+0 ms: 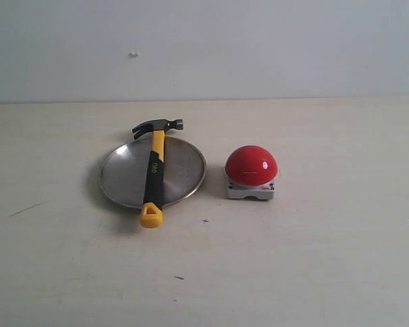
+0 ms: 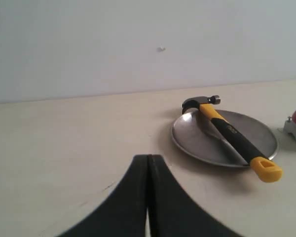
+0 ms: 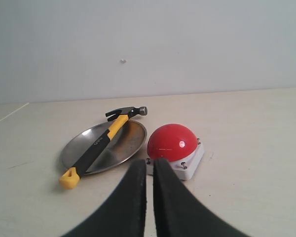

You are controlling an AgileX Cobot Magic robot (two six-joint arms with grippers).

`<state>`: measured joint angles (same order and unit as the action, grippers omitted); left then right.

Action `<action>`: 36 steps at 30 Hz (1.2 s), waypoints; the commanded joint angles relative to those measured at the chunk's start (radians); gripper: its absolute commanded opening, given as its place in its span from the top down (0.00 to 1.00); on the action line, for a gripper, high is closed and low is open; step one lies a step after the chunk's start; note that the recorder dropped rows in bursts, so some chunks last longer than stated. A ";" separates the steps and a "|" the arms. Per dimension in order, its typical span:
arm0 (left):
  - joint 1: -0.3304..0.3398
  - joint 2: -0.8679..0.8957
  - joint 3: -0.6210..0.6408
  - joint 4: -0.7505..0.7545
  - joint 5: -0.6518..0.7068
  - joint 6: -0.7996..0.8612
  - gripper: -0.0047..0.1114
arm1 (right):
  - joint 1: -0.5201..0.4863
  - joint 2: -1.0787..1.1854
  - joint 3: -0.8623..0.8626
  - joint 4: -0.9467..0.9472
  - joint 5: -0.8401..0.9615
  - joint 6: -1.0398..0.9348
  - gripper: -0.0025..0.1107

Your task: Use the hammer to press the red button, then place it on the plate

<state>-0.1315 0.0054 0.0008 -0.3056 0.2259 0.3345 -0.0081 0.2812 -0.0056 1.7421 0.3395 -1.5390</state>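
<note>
Small pale mark printed on the black grip of the hammer (image 1: pixel 153 166), too blurred to read. No other lettering legible anywhere.

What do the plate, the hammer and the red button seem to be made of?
The plate: probably metal, brushed silver with soft reflections. The hammer: dark head, likely steel, with a dull sheen; yellow-and-black handle, matte, perhaps rubber or plastic. The red button: glossy plastic, judging by its sharp highlights; its grey base looks plastic too.

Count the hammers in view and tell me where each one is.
1. The hammer lies across the plate, beside the red button; nothing in view seems to hide another.
</note>
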 commanded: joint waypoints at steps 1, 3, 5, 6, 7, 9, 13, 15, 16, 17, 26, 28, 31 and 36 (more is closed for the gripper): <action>0.004 -0.005 -0.001 0.009 0.036 0.005 0.96 | -0.003 -0.006 0.006 0.002 0.001 -0.003 0.92; 0.004 -0.005 -0.001 0.025 0.036 0.005 0.96 | -0.003 -0.006 0.006 0.002 0.001 -0.003 0.92; 0.004 -0.005 -0.001 0.044 0.036 0.005 0.96 | -0.003 -0.006 0.006 0.002 0.001 -0.003 0.92; 0.004 -0.005 -0.001 0.059 0.036 0.005 0.96 | -0.003 -0.006 0.006 0.002 0.001 -0.003 0.92; 0.004 -0.005 -0.001 0.069 0.036 0.002 0.96 | -0.003 -0.006 0.006 0.002 0.001 -0.003 0.92; 0.004 -0.005 -0.001 0.102 0.036 -0.003 0.96 | -0.003 -0.006 0.006 0.002 0.001 -0.003 0.92; 0.004 -0.005 -0.001 0.111 0.036 -0.060 0.96 | -0.003 -0.006 0.006 0.002 0.001 -0.003 0.92; 0.004 -0.005 -0.001 0.111 0.036 -0.060 0.96 | -0.003 -0.006 0.006 0.002 0.001 -0.003 0.92; 0.004 -0.005 -0.001 0.111 0.036 -0.054 0.96 | -0.003 -0.006 0.006 0.002 0.001 -0.003 0.92; 0.004 -0.005 -0.001 0.111 0.036 -0.054 0.96 | -0.003 -0.006 0.006 0.002 0.001 -0.003 0.92; 0.004 -0.005 -0.001 0.111 0.036 -0.054 0.96 | -0.003 -0.006 0.006 0.002 0.001 -0.001 0.92; 0.004 -0.005 -0.001 0.111 0.036 -0.054 0.96 | -0.003 -0.006 0.006 0.002 0.001 -0.001 0.92; 0.004 -0.005 -0.001 0.111 0.036 -0.054 0.96 | -0.003 -0.006 0.006 0.002 0.001 -0.019 0.92; 0.004 -0.005 -0.001 0.111 0.036 -0.054 0.96 | -0.003 -0.006 0.006 0.002 -0.027 -0.043 0.92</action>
<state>-0.1315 0.0054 0.0008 -0.2001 0.2616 0.2878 -0.0081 0.2812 -0.0056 1.7421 0.3233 -1.5600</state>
